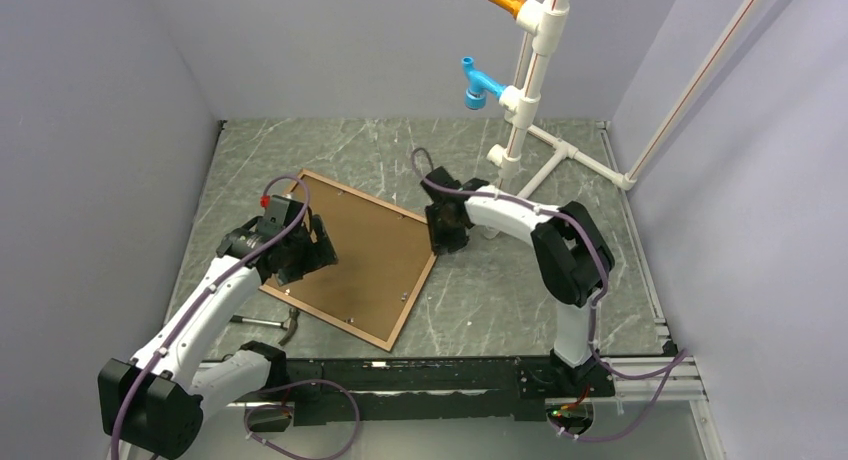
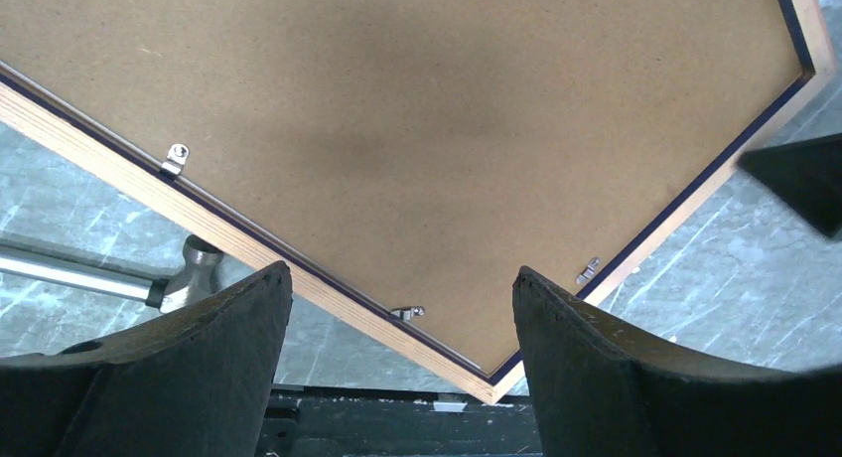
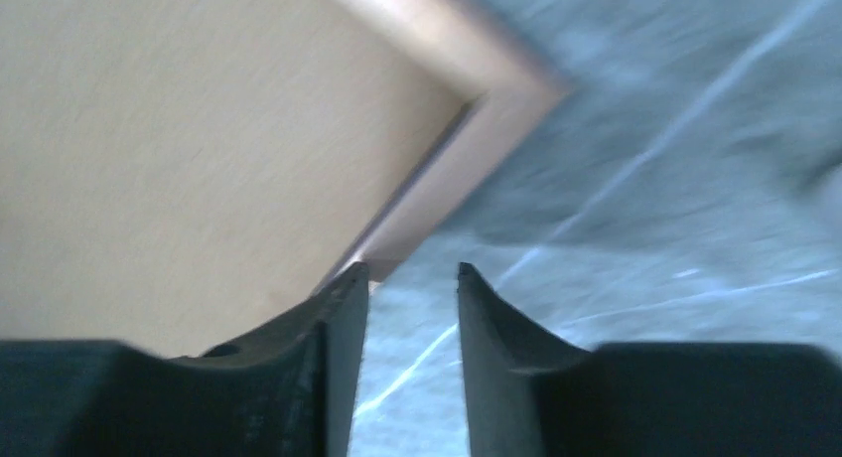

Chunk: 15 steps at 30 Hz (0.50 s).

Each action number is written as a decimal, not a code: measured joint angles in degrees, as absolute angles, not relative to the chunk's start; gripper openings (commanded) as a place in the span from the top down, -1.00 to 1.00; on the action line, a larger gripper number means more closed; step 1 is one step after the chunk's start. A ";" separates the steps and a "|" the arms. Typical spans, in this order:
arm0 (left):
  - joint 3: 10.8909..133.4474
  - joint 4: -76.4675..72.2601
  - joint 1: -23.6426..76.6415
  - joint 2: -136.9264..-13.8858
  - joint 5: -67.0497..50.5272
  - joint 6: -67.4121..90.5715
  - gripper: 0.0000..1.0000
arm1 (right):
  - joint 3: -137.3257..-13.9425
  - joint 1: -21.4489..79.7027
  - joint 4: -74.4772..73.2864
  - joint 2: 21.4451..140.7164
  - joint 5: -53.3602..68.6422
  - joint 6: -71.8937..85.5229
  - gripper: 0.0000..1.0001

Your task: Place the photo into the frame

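Counted are one frame, one backing board, at least three metal clips, one hammer, two coloured pipe fittings

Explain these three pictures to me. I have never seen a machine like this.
Two robot arms are bolted to a table. One picture looks down from above; the other two come from wrist cameras, their own black fingers showing. A picture frame lies back up, brown backing board showing, a metal tool beside it, a pipe stand behind. The left gripper hangs open over the frame. The right gripper, jaws narrow, sits at a frame corner. Neither holds anything; no photo shows.
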<state>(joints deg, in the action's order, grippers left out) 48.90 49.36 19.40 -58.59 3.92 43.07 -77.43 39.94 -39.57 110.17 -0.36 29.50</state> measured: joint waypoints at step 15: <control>46.52 48.56 17.80 -58.72 2.81 42.50 -0.68 | -66.13 40.18 -34.13 103.59 5.72 31.35 -0.62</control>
